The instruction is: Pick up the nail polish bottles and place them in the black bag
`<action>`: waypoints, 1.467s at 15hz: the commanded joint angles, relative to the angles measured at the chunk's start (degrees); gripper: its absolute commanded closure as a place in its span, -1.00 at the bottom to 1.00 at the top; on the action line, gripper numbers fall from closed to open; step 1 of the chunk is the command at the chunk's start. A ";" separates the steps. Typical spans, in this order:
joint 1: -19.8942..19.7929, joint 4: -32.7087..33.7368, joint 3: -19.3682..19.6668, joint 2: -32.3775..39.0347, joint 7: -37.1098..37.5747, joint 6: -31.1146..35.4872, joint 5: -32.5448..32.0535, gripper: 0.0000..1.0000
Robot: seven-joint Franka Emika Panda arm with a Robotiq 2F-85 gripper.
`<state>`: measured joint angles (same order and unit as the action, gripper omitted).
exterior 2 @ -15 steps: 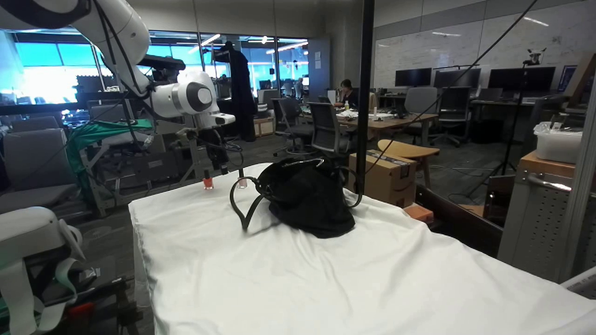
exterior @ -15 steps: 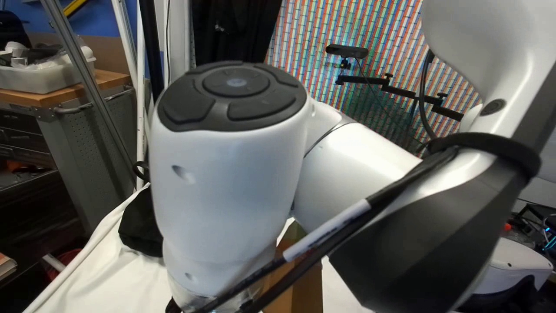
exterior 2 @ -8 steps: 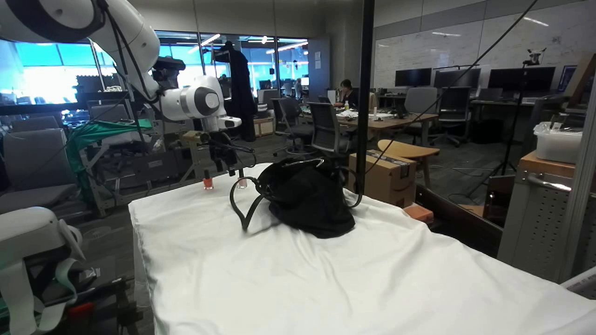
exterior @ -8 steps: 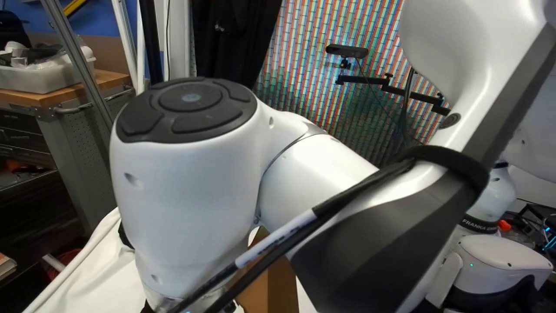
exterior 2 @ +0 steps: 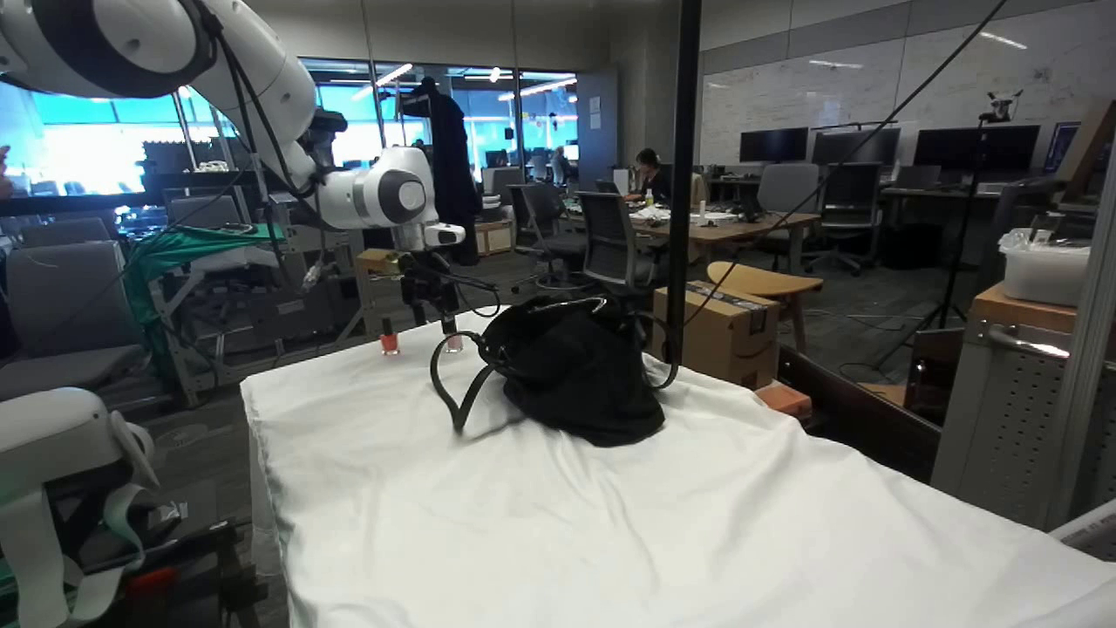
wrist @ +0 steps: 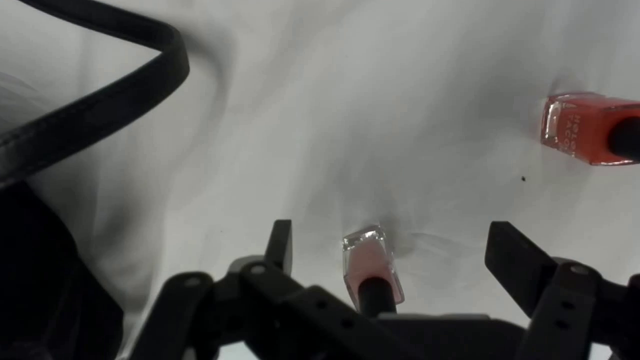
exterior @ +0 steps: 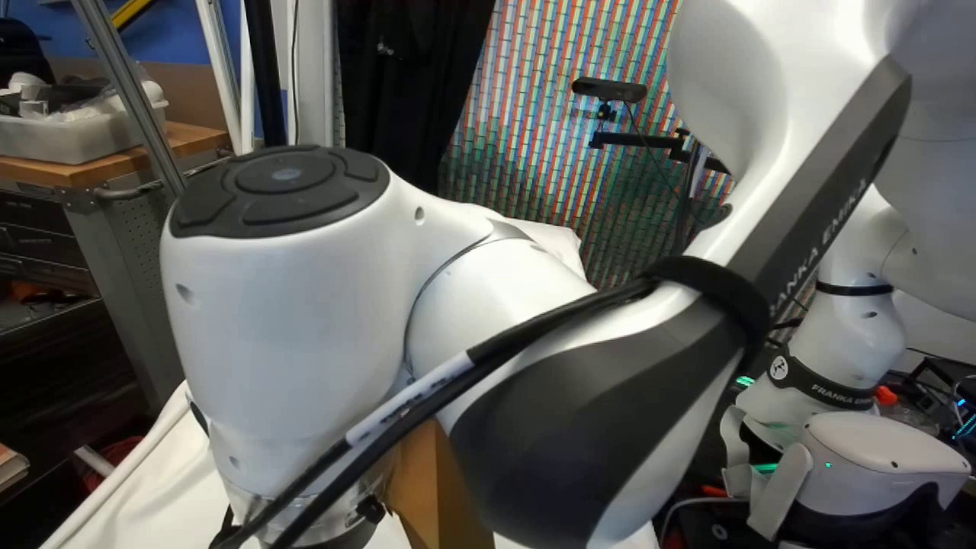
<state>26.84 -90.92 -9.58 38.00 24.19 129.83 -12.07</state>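
Our white robot arm (exterior: 290,320) fills the middle of the frame in an exterior view, dark cap (exterior: 282,191) facing up! Across it we follow black cables (exterior: 564,319) slanting up from the bottom left to a black band (exterior: 709,286), and beneath them we catch a brown, flat-sided shape (exterior: 435,492). White cloth (exterior: 164,473) at lower left; at upper left, a loaded white bin (exterior: 80,139) on a wood-topped cabinet (exterior: 53,170). Up top we've got a black camera (exterior: 608,89) against a striped backdrop (exterior: 534,114), and at right, a black collar (exterior: 831,389) lettered FRANKA.

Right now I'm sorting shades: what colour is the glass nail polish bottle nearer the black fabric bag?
Muted pink; the glass bottle shows best in the wrist view.
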 commanded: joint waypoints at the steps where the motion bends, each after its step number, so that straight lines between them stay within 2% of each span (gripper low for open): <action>1: -0.33 4.73 -0.18 2.91 -4.67 -1.41 2.40 -1.00; 6: -0.20 8.48 0.17 5.85 -7.01 -2.38 2.35 -1.00; 14: -1.14 15.17 -0.49 10.17 -14.89 -8.80 2.44 -1.00; 22: -1.80 20.69 -1.07 13.23 -20.58 -12.09 3.49 -1.00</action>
<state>25.85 -74.89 -9.80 48.85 7.09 120.20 -10.55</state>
